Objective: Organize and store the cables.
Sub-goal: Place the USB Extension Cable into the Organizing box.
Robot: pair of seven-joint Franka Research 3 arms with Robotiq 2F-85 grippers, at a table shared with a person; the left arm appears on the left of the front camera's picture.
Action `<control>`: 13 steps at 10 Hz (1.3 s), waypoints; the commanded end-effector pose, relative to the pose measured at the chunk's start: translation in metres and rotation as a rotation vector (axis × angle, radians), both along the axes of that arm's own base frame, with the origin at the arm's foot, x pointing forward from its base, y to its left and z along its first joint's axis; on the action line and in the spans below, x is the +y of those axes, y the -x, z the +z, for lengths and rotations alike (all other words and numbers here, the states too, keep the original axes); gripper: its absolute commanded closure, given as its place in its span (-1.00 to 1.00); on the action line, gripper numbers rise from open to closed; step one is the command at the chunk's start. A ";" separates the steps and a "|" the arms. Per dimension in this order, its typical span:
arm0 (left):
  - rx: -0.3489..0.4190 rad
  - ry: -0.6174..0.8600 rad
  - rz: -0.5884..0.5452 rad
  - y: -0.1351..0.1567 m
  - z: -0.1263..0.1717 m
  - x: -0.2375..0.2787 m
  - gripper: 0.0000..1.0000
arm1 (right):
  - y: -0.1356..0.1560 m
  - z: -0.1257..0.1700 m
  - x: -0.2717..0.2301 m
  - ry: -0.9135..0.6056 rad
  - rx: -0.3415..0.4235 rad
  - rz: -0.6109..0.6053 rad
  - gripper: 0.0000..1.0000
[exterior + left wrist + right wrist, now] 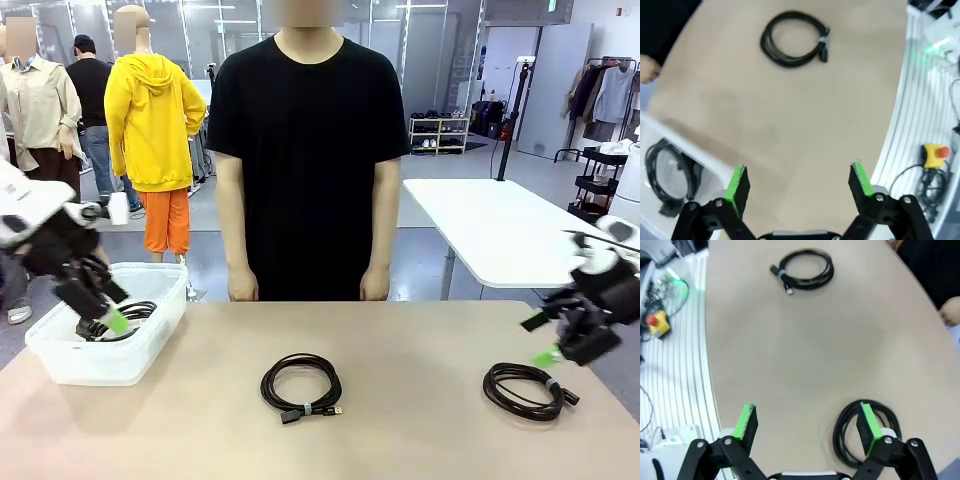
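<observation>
**One cable in the bin, two out on the table, both grippers open**

We count three cables, and we place each one from the white bin (pixel 60 365). The first coil (pixel 135 314) lies inside the bin, on its floor. In the left wrist view we see it (pixel 667 177) through the bin's open top. The second coil (pixel 301 388) lies flat on the tan table (pixel 420 330), outside the bin and off to its right. A small tie and its plug ends sit at the near edge of the ring. The third coil (pixel 525 390) lies farther from the bin in the same direction, well apart from the second one and also flat on the table.

The left gripper (pixel 112 306) hangs over the bin, tilted down toward its opening. Its jaws are spread wide with nothing between them. In its own view one green pad (pixel 737 182) stands over the bin's wall, clear of the first coil.

The right gripper (pixel 540 340) is at the far end of the table from the bin, well above the third coil. It too is spread wide and holds nothing. In its wrist view one pad (pixel 867 425) overlaps the coil's ring, but it does not touch.

A person in a black shirt stands across the table, right of the bin. One hand (pixel 242 286) hangs at the table's far edge.
</observation>
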State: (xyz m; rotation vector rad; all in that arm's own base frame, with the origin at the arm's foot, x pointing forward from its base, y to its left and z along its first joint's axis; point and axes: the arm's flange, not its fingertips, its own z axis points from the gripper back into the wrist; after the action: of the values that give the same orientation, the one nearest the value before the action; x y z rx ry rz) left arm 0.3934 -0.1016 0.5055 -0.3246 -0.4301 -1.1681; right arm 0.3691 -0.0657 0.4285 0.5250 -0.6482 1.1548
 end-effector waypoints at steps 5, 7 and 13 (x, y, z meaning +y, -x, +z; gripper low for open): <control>0.146 -0.116 -0.146 -0.043 -0.066 -0.153 -1.00 | 0.035 -0.029 -0.110 -0.259 -0.105 -0.089 -1.00; 0.183 -0.097 -0.222 -0.041 -0.093 -0.178 -1.00 | 0.042 -0.032 -0.123 -0.261 -0.122 -0.093 -1.00; 0.198 -0.119 -0.213 -0.033 -0.105 -0.184 -1.00 | 0.047 -0.029 -0.120 -0.245 -0.092 -0.113 -1.00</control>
State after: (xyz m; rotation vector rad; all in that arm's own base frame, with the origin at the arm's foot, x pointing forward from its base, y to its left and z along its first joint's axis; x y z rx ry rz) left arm 0.4287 -0.2861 0.3974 -0.3983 -0.1555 -1.3525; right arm 0.3219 -0.1862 0.3976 0.6293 -0.8823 1.0187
